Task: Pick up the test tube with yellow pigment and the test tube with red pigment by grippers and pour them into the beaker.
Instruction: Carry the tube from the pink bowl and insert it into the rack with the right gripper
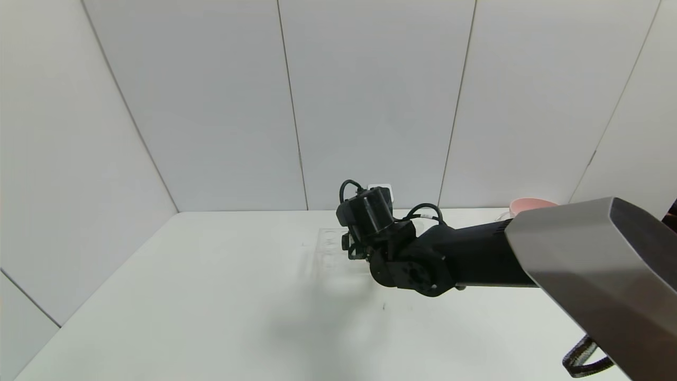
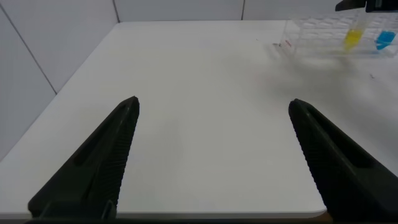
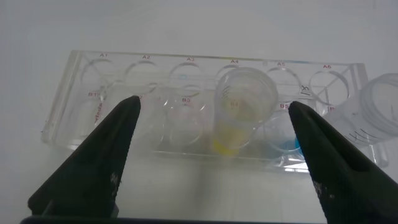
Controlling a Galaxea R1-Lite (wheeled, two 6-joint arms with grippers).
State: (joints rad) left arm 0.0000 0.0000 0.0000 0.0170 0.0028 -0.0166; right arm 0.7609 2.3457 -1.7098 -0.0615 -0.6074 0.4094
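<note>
The test tube with yellow pigment [image 3: 239, 115] stands upright in a clear many-holed rack [image 3: 124, 74]; it also shows in the left wrist view [image 2: 352, 38]. My right gripper [image 3: 214, 104] is open, just above the rack, with the yellow tube between and beyond its fingertips, not touching it. In the head view the right gripper [image 1: 353, 247] hangs over the rack [image 1: 328, 244] at the table's far middle. The beaker [image 3: 380, 109] stands beside the rack's end. The test tube with red pigment is not in view. My left gripper [image 2: 214, 101] is open and empty over bare table, far from the rack.
A tube with blue liquid [image 3: 287, 143] stands in the rack next to the yellow one. A pink bowl [image 1: 530, 204] sits at the far right by the wall. The white table [image 1: 211, 296] ends at wall panels behind.
</note>
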